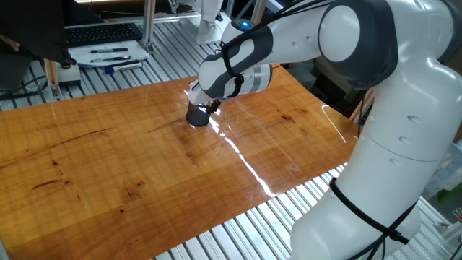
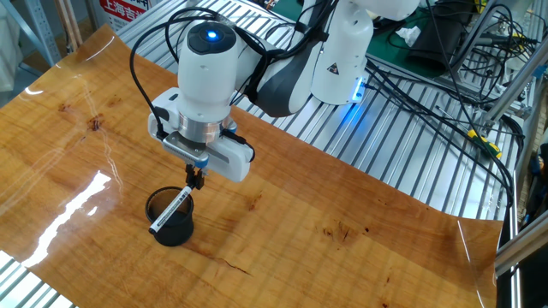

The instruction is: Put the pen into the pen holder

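Tool (image 2: 196, 177) pinched shut on top end of pen (image 2: 172, 210), lower end slanting over pen holder (image 2: 169, 219) on desk (image 2: 360, 248).
Light, stiff, slick barrel; best gripped near top. Mesh cup probably light, easily tipped.

A robotics lab is indicated: a wooden tabletop (image 1: 108, 166) is laid on aluminium framing (image 2: 402, 162), and bundled cables (image 2: 445, 94) are seen at upper right.

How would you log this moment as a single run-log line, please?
gripper: shut on pen | pen: tilted, over pen holder rim | pen holder: upright on table | status: not released
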Robot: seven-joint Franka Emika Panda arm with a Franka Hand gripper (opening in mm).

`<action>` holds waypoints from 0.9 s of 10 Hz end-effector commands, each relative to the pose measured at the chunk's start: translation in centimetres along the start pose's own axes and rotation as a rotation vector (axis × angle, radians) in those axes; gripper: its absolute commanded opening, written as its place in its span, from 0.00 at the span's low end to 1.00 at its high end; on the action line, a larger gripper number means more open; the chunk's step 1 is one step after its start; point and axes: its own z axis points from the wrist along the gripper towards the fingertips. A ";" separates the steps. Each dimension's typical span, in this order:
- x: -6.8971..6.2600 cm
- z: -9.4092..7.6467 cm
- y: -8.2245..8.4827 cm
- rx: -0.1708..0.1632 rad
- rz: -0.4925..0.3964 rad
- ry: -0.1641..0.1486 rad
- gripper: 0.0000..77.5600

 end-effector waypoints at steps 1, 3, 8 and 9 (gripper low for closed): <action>-0.1 -0.1 -0.1 0.001 -0.002 -0.003 0.04; -0.1 -0.1 -0.1 0.001 -0.002 -0.003 0.04; 0.0 -1.5 -0.4 -0.002 0.025 0.037 0.04; 0.0 -1.8 -0.5 -0.002 0.026 0.038 0.04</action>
